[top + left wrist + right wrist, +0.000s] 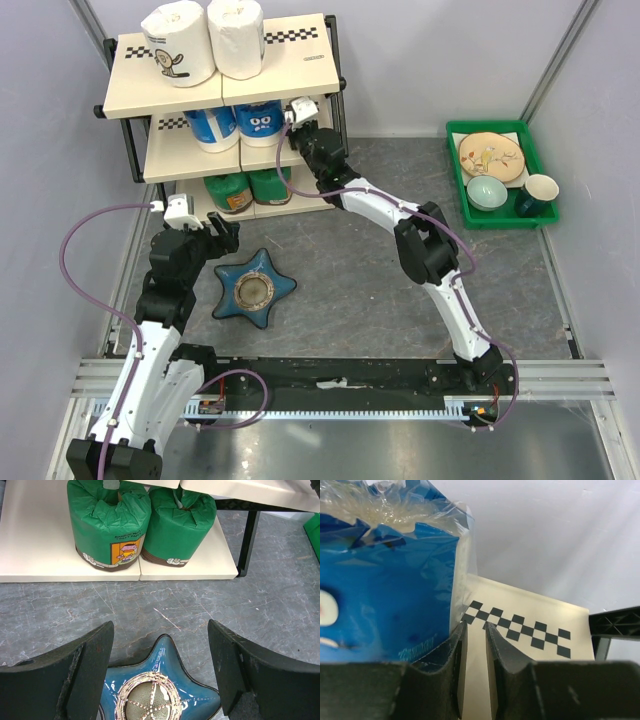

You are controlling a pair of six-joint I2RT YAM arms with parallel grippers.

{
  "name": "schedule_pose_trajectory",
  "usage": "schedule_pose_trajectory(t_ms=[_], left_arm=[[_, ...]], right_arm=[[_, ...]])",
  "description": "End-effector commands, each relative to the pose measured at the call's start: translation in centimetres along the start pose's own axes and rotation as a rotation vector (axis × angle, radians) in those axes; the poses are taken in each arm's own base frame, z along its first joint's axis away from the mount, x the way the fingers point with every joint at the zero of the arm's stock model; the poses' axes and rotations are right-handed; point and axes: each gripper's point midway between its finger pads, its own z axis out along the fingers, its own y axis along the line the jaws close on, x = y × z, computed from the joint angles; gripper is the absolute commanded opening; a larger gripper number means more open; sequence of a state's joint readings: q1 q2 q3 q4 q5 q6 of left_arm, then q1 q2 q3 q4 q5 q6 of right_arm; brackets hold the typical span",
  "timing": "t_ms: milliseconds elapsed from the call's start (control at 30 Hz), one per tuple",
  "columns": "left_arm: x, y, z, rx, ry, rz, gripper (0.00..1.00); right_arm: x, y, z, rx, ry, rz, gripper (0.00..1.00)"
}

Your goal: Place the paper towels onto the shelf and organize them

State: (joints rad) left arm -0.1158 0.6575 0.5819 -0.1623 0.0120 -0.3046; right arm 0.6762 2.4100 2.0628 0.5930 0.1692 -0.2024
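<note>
The shelf (300,60) stands at the back left. Two white paper towels (178,42) sit on its top board, two blue ones (212,125) on the middle board and two green ones (228,190) on the bottom board. My right gripper (292,118) reaches onto the middle board. In the right wrist view it (476,625) is shut on nothing, its left finger against the blue roll (385,590). My left gripper (160,630) hangs open over the floor in front of the green rolls (107,527), holding nothing.
A blue star-shaped dish (254,290) lies on the grey floor under my left gripper. A green tray (500,222) of dishes sits at the right. The shelf's black leg (248,540) stands right of the green rolls. Pale walls close in on both sides.
</note>
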Motion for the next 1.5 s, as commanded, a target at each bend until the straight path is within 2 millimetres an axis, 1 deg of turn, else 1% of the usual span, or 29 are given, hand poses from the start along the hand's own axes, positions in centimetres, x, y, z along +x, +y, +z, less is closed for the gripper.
schedule_pose_trajectory(t_ms=[0, 67, 100, 133, 167, 200, 233, 267, 300, 333, 367, 400, 433, 467, 500, 533, 667, 767, 833, 867, 900, 933, 967, 1000, 1067, 1100, 1167, 1433, 1467], left_arm=[[-0.5, -0.5, 0.1, 0.033, -0.026, 0.036, 0.83], [-0.5, -0.5, 0.1, 0.031, -0.026, 0.036, 0.83], [-0.6, -0.5, 0.1, 0.032, -0.028, 0.036, 0.83], [-0.5, -0.5, 0.1, 0.031, -0.026, 0.036, 0.83], [-0.6, -0.5, 0.1, 0.030, -0.028, 0.036, 0.83], [-0.6, -0.5, 0.1, 0.032, -0.028, 0.036, 0.83], [-0.6, -0.5, 0.1, 0.030, -0.028, 0.038, 0.83], [-0.6, -0.4, 0.1, 0.029, -0.028, 0.038, 0.83], [-0.5, -0.4, 0.1, 0.028, -0.027, 0.039, 0.83], [-0.7, -0.4, 0.1, 0.027, -0.030, 0.042, 0.83], [-0.6, -0.3, 0.1, 0.023, -0.030, 0.042, 0.83], [-0.6, -0.3, 0.1, 0.021, -0.029, 0.044, 0.83], [-0.6, -0.2, 0.1, 0.019, -0.030, 0.045, 0.83], [-0.5, -0.1, 0.1, 0.010, -0.026, 0.047, 0.83], [-0.5, 0.0, 0.2, 0.009, -0.028, 0.047, 0.83], [-0.4, 0.0, 0.1, 0.005, -0.024, 0.048, 0.83], [-0.6, 0.1, -0.2, 0.003, -0.030, 0.056, 0.83], [-0.9, 0.7, -0.4, -0.028, -0.049, 0.063, 0.83], [-1.0, 0.7, -0.5, -0.030, -0.055, 0.064, 0.84], [-1.0, 0.7, -0.4, -0.027, -0.052, 0.064, 0.84], [-1.0, 0.7, -0.4, -0.029, -0.053, 0.064, 0.84], [-1.1, 0.6, -0.4, -0.025, -0.055, 0.064, 0.84], [-1.0, 0.5, -0.4, -0.020, -0.052, 0.064, 0.84], [-1.0, 0.5, -0.4, -0.020, -0.052, 0.064, 0.84], [-1.1, 0.4, -0.4, -0.015, -0.051, 0.063, 0.85], [-1.0, 0.4, -0.4, -0.014, -0.049, 0.063, 0.85], [-1.1, 0.4, -0.4, -0.017, -0.051, 0.063, 0.86], [-1.5, 1.4, -0.7, -0.076, -0.067, 0.061, 0.94], [-1.4, 1.6, -0.7, -0.088, -0.070, 0.055, 0.98]], right_arm=[[-5.3, -1.1, -1.2, 0.034, -0.097, 0.039, 0.28], [-5.2, -1.4, -2.0, 0.042, -0.097, 0.042, 0.28], [-7.0, -1.8, -2.5, 0.046, -0.121, 0.050, 0.28], [-6.4, -1.7, -3.1, 0.040, -0.106, 0.057, 0.29], [-6.8, -1.8, -3.6, 0.036, -0.112, 0.063, 0.29], [-9.0, -2.2, -4.4, 0.030, -0.144, 0.074, 0.30], [-8.0, -1.9, -5.3, 0.022, -0.120, 0.079, 0.30], [-8.1, -1.9, -5.8, 0.016, -0.115, 0.093, 0.31], [-10.1, -2.2, -6.7, 0.014, -0.136, 0.108, 0.31], [-8.5, -1.5, -7.8, -0.005, -0.096, 0.112, 0.33], [-8.6, -1.3, -8.6, -0.012, -0.087, 0.130, 0.33], [-10.3, -1.5, -9.6, -0.012, -0.105, 0.149, 0.34], [-8.5, -0.6, -11.0, -0.030, -0.056, 0.157, 0.36], [-8.4, -0.4, -11.8, -0.038, -0.039, 0.171, 0.38], [-10.1, -0.5, -12.8, -0.041, -0.053, 0.199, 0.39], [-8.3, 0.4, -14.3, -0.057, 0.012, 0.203, 0.46], [-9.1, 1.1, -18.8, -0.091, 0.117, 0.304, 0.58], [-11.6, 0.9, -23.9, -0.119, 0.148, 0.400, 0.66], [-11.8, 1.5, -26.2, -0.150, 0.197, 0.430, 0.71], [-13.4, 1.0, -27.6, -0.154, 0.182, 0.443, 0.73], [-11.8, 1.1, -29.1, -0.151, 0.258, 0.434, 0.78], [-11.6, 0.8, -30.0, -0.142, 0.282, 0.440, 0.80], [-12.7, 0.1, -31.2, -0.140, 0.269, 0.447, 0.81], [-10.9, -0.3, -32.6, -0.118, 0.336, 0.429, 0.85], [-11.1, -1.5, -34.7, -0.088, 0.355, 0.431, 0.90], [-9.4, -2.2, -36.1, -0.048, 0.416, 0.411, 0.93], [-9.2, -3.4, -38.2, -0.012, 0.420, 0.424, 0.98], [-7.3, -8.0, -44.5, 0.214, 0.452, 0.494, 0.98], [-7.0, -8.8, -45.4, 0.247, 0.451, 0.491, 0.98]])
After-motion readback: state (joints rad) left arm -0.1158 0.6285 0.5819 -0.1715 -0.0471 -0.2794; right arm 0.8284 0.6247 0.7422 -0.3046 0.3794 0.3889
